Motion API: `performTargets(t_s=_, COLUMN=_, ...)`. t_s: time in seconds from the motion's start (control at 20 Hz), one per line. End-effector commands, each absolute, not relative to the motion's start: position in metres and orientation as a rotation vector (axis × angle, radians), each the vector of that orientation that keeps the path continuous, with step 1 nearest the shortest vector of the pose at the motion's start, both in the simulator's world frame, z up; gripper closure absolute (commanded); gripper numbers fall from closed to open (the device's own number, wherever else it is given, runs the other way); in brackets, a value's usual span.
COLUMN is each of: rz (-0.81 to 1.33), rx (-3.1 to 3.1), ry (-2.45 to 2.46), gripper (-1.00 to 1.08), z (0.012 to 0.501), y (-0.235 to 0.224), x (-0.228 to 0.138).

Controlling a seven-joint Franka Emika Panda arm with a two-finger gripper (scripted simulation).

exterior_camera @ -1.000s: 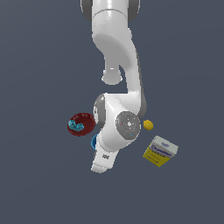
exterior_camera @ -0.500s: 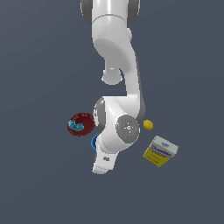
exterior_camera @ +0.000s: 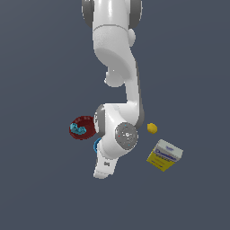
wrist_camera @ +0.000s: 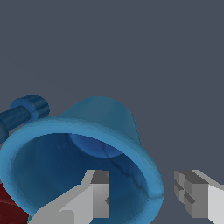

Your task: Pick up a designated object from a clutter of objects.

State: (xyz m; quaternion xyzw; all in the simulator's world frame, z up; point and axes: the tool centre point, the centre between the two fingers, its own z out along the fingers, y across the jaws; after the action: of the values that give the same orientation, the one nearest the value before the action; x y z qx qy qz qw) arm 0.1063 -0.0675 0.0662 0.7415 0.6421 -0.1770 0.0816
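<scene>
pincer (wrist_camera: 142, 197): spread fairly wide and holding nothing yet, one finger (wrist_camera: 94, 192) inside the mouth of the cup, the other outside the rim, so the wall sits between them

blue cup (wrist_camera: 83, 148): right under the wrist camera; in the exterior view only a sliver (exterior_camera: 96, 145) peeks out from behind the arm, just beside the red bowl (exterior_camera: 82, 127)

handling: looks rigid and light, but the glossy curved wall is probably slippery

where to grab: I'd pinch that rim wall as lined up, not the handle

dark blue piece (wrist_camera: 24, 113): just past the cup, close by

lemon (exterior_camera: 152, 128) and box (exterior_camera: 165, 155): well apart, on the far side of the arm
</scene>
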Motion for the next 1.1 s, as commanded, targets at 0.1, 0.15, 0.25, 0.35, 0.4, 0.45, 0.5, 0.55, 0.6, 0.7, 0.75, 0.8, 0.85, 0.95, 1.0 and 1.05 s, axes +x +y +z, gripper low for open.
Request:
performTargets(t_s=0.1, rz=-0.527, rx=2.214, ry=1.919, gripper=1.08, z=0.065, y=-0.068, x=0.106)
performTargets(t_s=0.15, rz=-0.527, rx=2.214, ry=1.919, gripper=1.08, z=0.065, y=-0.068, x=0.106)
performTargets(t_s=0.25, rz=-0.527, rx=2.214, ry=1.919, gripper=1.08, z=0.065, y=-0.068, x=0.106)
performTargets(t_s=0.35, rz=-0.527, rx=2.214, ry=1.919, gripper=1.08, z=0.065, y=-0.068, x=0.106)
performTargets(t_s=0.4, rz=-0.527, rx=2.214, ry=1.919, gripper=1.08, z=0.065, y=-0.068, x=0.106)
performTargets(t_s=0.45, rz=-0.527, rx=2.214, ry=1.919, gripper=1.08, z=0.065, y=-0.068, x=0.106)
performTargets(t_s=0.5, rz=-0.526, rx=2.215, ry=1.919, gripper=1.08, z=0.065, y=-0.068, x=0.106)
performTargets(t_s=0.55, rz=-0.526, rx=2.215, ry=1.919, gripper=1.08, z=0.065, y=-0.068, x=0.106)
performTargets(t_s=0.6, rz=-0.526, rx=2.215, ry=1.919, gripper=1.08, z=0.066, y=-0.068, x=0.106)
performTargets(t_s=0.7, rz=-0.526, rx=2.215, ry=1.919, gripper=1.08, z=0.07, y=-0.067, x=0.106)
performTargets(t_s=0.75, rz=-0.526, rx=2.215, ry=1.919, gripper=1.08, z=0.072, y=-0.066, x=0.106)
performTargets(t_s=0.8, rz=-0.526, rx=2.215, ry=1.919, gripper=1.08, z=0.076, y=-0.066, x=0.105)
performTargets(t_s=0.85, rz=-0.526, rx=2.215, ry=1.919, gripper=1.08, z=0.08, y=-0.065, x=0.105)
performTargets(t_s=0.95, rz=-0.526, rx=2.215, ry=1.919, gripper=1.08, z=0.09, y=-0.063, x=0.104)
performTargets(t_s=1.0, rz=-0.526, rx=2.215, ry=1.919, gripper=1.08, z=0.096, y=-0.061, x=0.103)
performTargets(t_s=1.05, rz=-0.527, rx=2.214, ry=1.919, gripper=1.08, z=0.102, y=-0.06, x=0.102)
